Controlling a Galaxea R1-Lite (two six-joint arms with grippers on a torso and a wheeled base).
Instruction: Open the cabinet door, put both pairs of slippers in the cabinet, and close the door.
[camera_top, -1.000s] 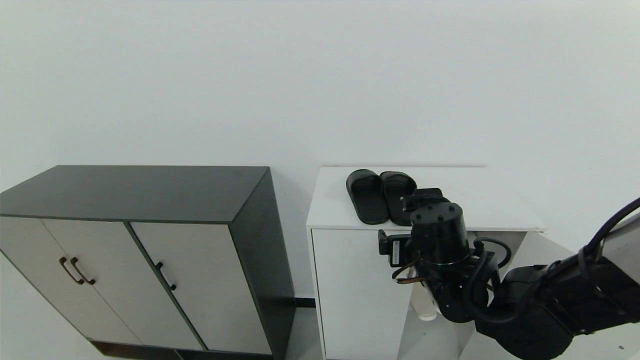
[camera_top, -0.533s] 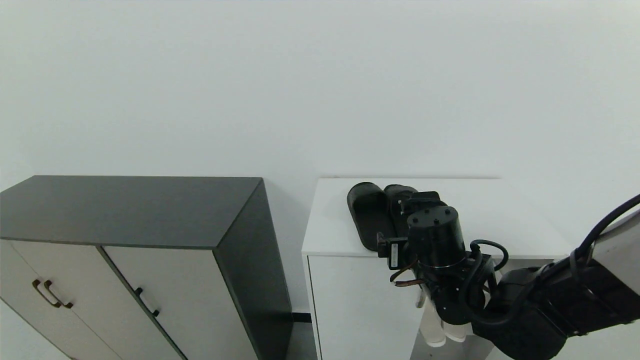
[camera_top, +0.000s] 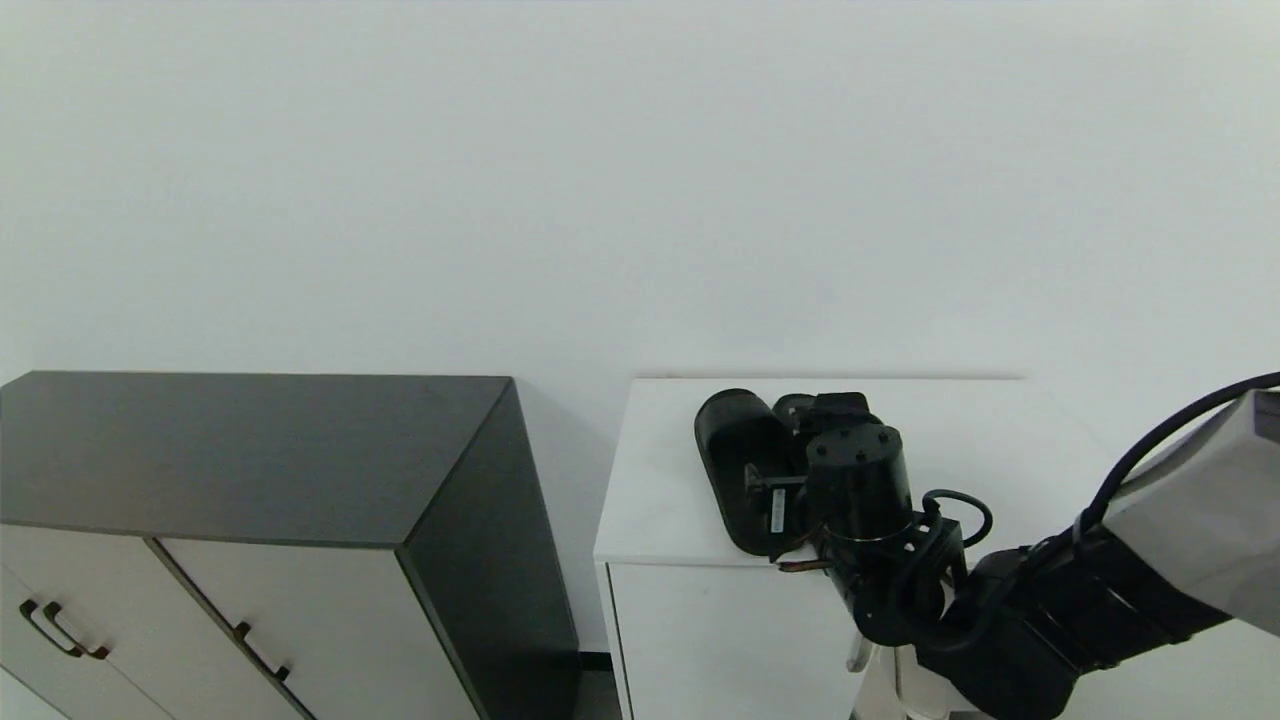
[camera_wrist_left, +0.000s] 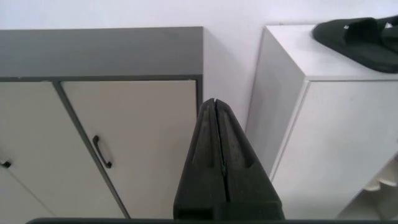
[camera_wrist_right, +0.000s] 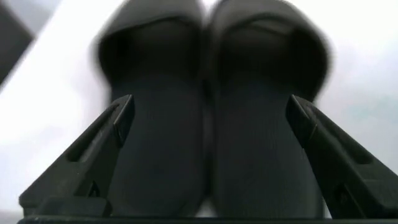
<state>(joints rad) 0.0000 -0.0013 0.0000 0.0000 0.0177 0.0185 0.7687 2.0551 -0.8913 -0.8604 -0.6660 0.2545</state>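
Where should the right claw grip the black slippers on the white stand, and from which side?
Best across both black slippers at the heel end, coming from the white stand's front edge. They lie side by side, touching, toes toward the wall, so the open right claw can pinch their outer edges.

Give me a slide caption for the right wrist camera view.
Open right gripper lined up with a pair of black slippers lying side by side on a white stand.

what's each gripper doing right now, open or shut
Left gripper: shut, holding nothing.
Right gripper: open, aimed at the black slippers, not gripping them.
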